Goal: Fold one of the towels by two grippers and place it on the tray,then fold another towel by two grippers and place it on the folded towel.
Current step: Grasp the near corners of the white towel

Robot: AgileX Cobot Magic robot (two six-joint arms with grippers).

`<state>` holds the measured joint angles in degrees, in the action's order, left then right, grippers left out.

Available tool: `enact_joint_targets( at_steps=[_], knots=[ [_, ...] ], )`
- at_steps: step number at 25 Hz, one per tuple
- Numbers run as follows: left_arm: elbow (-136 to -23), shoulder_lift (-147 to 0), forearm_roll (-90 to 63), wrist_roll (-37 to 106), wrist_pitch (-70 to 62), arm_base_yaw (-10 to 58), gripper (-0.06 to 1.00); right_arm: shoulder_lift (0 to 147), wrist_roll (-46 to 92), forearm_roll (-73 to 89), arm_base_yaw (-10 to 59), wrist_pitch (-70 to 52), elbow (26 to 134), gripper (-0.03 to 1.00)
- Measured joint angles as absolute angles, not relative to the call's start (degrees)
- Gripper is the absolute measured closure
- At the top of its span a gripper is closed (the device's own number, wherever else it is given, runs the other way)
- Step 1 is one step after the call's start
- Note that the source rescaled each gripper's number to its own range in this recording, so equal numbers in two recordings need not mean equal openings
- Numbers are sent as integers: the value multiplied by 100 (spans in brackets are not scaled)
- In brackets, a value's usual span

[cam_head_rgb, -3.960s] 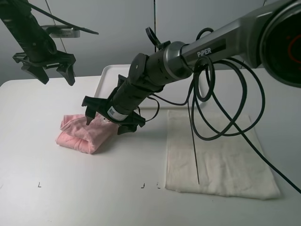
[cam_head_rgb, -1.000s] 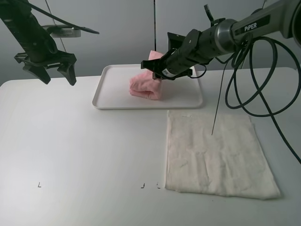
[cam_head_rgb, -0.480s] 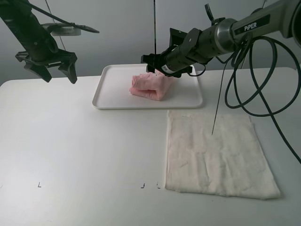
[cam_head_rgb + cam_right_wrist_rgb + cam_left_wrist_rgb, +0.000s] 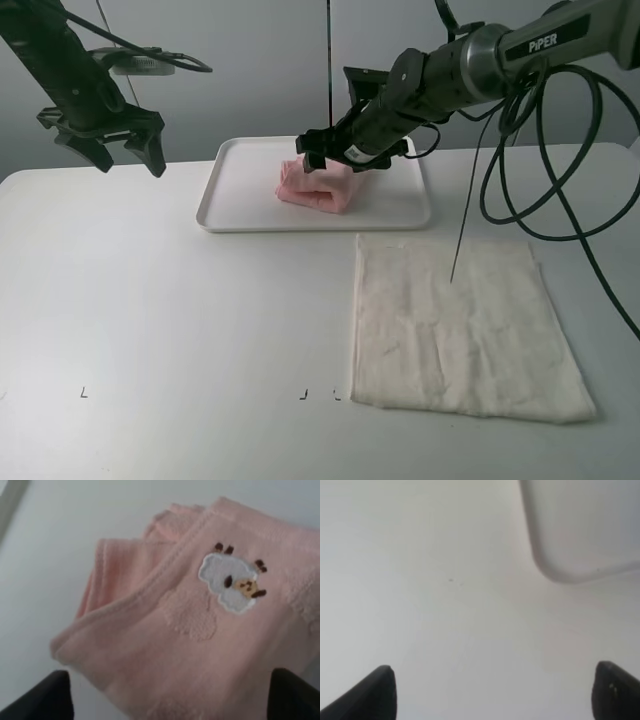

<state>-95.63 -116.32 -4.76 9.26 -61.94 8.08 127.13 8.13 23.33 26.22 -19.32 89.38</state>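
The folded pale pink towel (image 4: 314, 186) lies on the white tray (image 4: 240, 200) at the back of the table. The right wrist view shows it close up (image 4: 185, 630), with an embroidered sheep patch on top. My right gripper (image 4: 340, 157) hovers just above the pink towel, open, its fingertips (image 4: 55, 695) wide apart on either side of the cloth. The cream-white towel (image 4: 455, 325) lies flat and unfolded at the front right. My left gripper (image 4: 110, 145) hangs open high over the table's back left, holding nothing; a tray corner (image 4: 570, 555) shows below it.
Black cables (image 4: 520, 180) loop down from the right arm over the cream towel's far edge. Small marks (image 4: 300, 395) sit near the table's front edge.
My right gripper carried the pink towel from the table to the tray, set it down, opened its fingers and let go. The left arm stayed where it was.
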Motion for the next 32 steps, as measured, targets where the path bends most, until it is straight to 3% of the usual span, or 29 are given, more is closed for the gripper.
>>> enact_joint_targets(
  at_steps=[13,18,32],
  knots=[
    [-9563,-11632,-986,1492,-6180,808,-5,11398,800,1106,2314,-3126,8842,7],
    [-9563,-11632,-1020,1662,-6139,1002,-5,10698,777,1005,2088,-3133,7928,7],
    [-9563,-11632,-1012,2075,-5915,2598,-5,7640,-228,-134,2062,-3644,5300,7]
  ],
)
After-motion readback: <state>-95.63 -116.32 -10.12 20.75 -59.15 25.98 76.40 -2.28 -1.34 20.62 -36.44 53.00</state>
